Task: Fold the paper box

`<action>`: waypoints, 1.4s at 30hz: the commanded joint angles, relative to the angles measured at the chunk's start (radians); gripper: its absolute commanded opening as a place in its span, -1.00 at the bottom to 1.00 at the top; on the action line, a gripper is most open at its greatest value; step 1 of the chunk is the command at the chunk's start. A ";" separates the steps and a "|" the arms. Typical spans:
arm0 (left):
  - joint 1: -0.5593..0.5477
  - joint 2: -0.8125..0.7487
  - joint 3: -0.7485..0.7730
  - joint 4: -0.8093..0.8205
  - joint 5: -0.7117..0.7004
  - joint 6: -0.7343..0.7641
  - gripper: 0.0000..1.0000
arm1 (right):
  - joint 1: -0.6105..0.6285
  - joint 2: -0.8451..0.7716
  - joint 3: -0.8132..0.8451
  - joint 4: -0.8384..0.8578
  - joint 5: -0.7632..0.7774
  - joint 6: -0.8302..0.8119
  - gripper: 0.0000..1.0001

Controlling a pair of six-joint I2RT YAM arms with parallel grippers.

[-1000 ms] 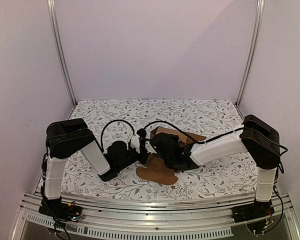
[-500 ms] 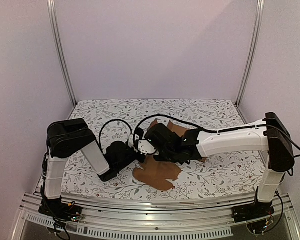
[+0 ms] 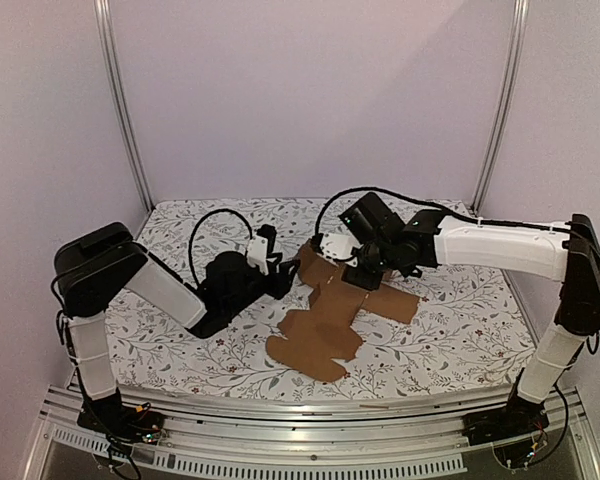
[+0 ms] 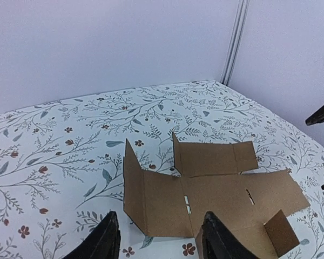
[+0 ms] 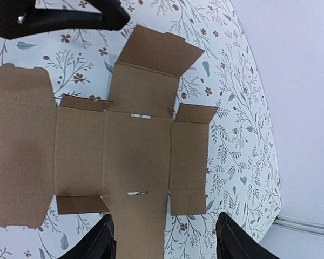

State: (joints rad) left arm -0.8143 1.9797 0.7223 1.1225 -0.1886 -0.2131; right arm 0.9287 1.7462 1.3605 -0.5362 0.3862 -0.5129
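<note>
We are looking at a flat, die-cut blank of plain brown kraft cardboard, the paper box (image 3: pixel 325 322), which is lying unfolded near the middle of the white, floral-printed table cover (image 3: pixel 450 340). It is resting between the two arms. Its wide, round-cornered end is pointing toward the near edge of the table, and its narrower panels are reaching back toward the right.

From the left wrist camera, we are seeing the paper box (image 4: pixel 216 189) mostly lying flat on the table cover (image 4: pixel 54 140). One side panel on its left edge is standing up, and a smaller flap behind it is tilting upward too. From the right wrist camera, which is looking straight down, the paper box (image 5: pixel 113 156) is showing as a cross-shaped sheet with creases, short side tabs and two small slits.

The left gripper (image 3: pixel 283 278) is sitting low, just beside the left side of the blank. In its own view the left gripper (image 4: pixel 160 216) is holding its black fingers (image 4: pixel 105 237) apart with nothing between them. They are not touching the cardboard.

The right gripper (image 3: pixel 365 275) is hanging over the far part of the blank. In its own view the right gripper (image 5: pixel 164 216) is also spreading its fingers (image 5: pixel 227 232) wide, gripping nothing and staying clear above the sheet.
</note>
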 commanded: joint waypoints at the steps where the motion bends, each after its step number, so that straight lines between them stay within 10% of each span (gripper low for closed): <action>1: 0.048 -0.076 0.237 -0.587 0.049 -0.092 0.09 | -0.098 -0.062 0.028 -0.092 -0.136 0.075 0.29; 7: 0.087 0.042 0.647 -1.211 0.093 -0.132 0.17 | -0.248 -0.075 0.067 -0.190 -0.358 0.144 0.67; 18: 0.145 0.226 0.980 -1.591 0.246 -0.131 0.04 | -0.387 -0.114 0.024 -0.248 -0.517 0.172 0.79; 29: 0.145 0.254 1.016 -1.578 0.319 -0.089 -0.98 | -0.437 -0.023 0.077 -0.309 -0.534 0.082 0.47; 42: 0.067 -0.134 0.504 -1.021 0.337 0.102 -1.00 | -0.531 0.299 0.425 -0.554 -0.706 -0.002 0.56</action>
State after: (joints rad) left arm -0.7326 1.9110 1.2858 -0.1009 0.1356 -0.1577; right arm 0.4080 1.9797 1.7222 -0.9897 -0.2424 -0.4931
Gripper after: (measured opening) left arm 0.009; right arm 0.776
